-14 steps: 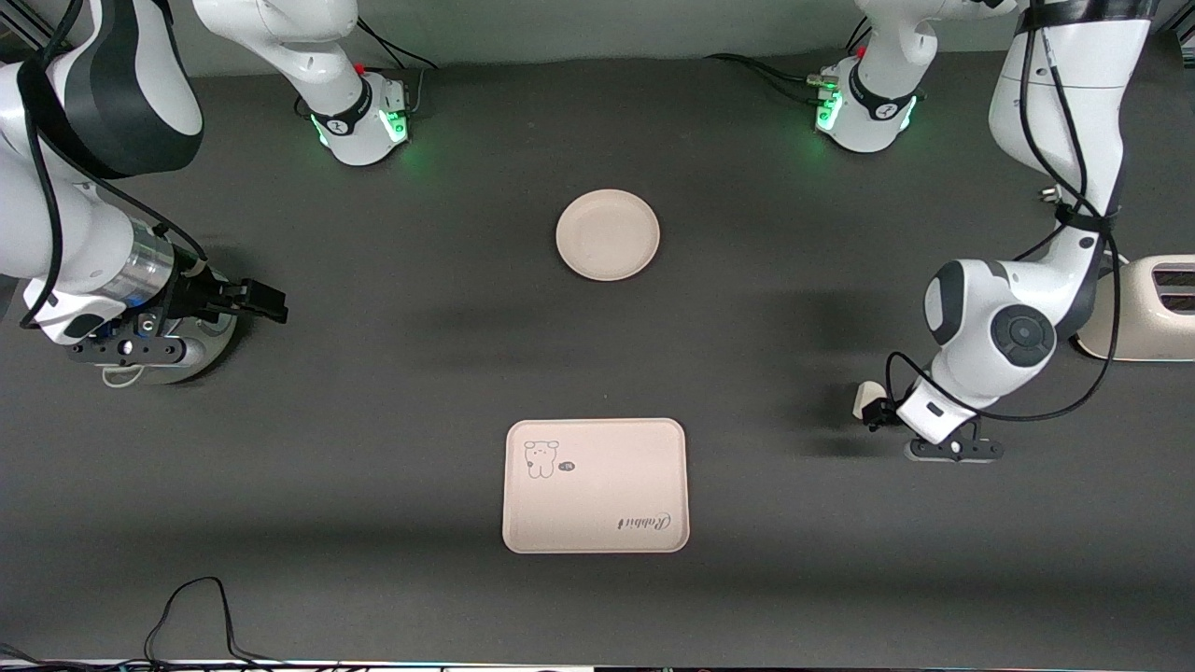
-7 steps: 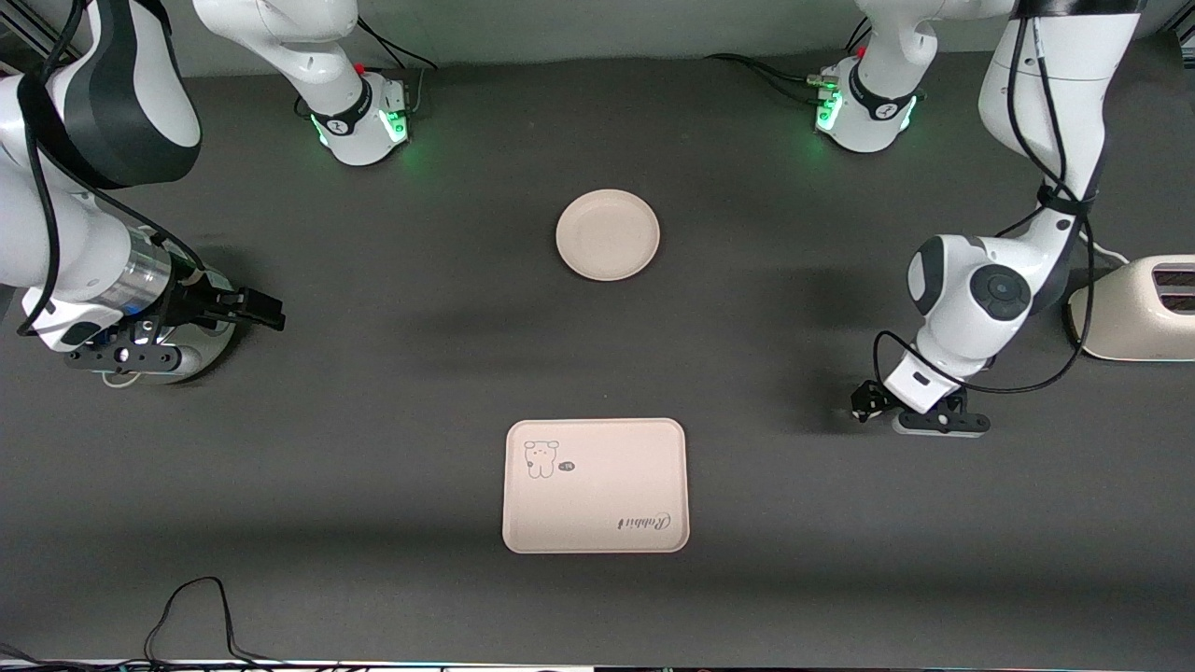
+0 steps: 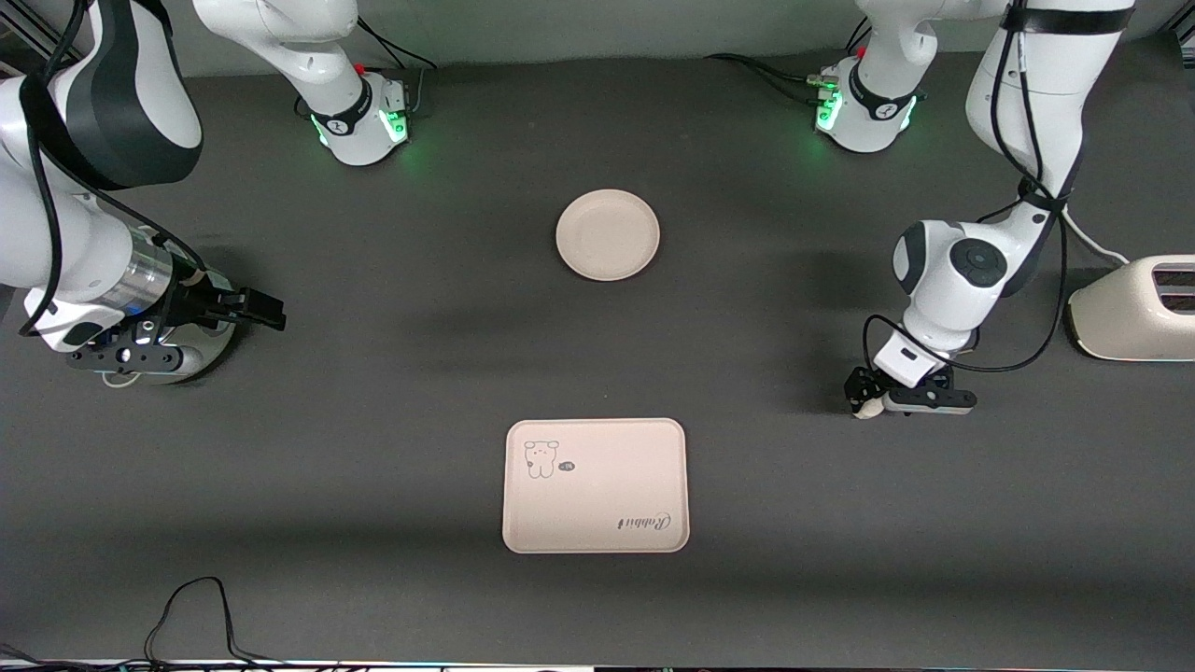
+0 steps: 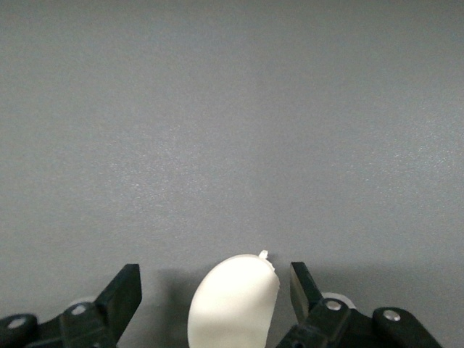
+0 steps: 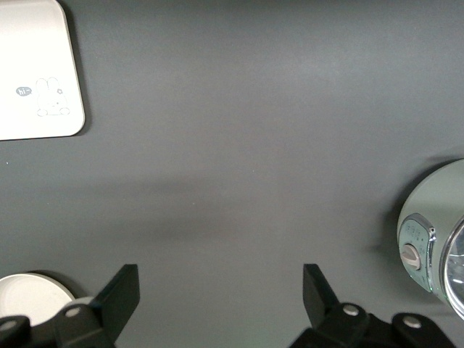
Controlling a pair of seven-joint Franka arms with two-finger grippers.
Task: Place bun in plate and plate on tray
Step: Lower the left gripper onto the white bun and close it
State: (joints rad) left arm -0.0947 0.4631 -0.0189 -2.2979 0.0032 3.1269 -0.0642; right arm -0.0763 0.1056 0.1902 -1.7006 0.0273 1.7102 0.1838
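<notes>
From the front we see the left gripper (image 3: 864, 403) low at the bun (image 3: 870, 408) on the table's left-arm end, well apart from the plate (image 3: 608, 234) and tray (image 3: 596, 485). In the left wrist view the bun (image 4: 233, 302) stands between jaws spread apart — one finger (image 4: 301, 288) just beside it. The right wrist view shows the waiting right gripper (image 5: 217, 299) — jaws apart, nothing held.

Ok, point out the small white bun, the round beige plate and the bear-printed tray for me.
small white half-round bun (image 4: 233, 303): left wrist view, middle of its domed surface.
round shallow beige plate (image 3: 608, 234): front view, its bare centre.
beige rectangular bear-printed tray (image 3: 597, 490): front view, its bare middle.
</notes>
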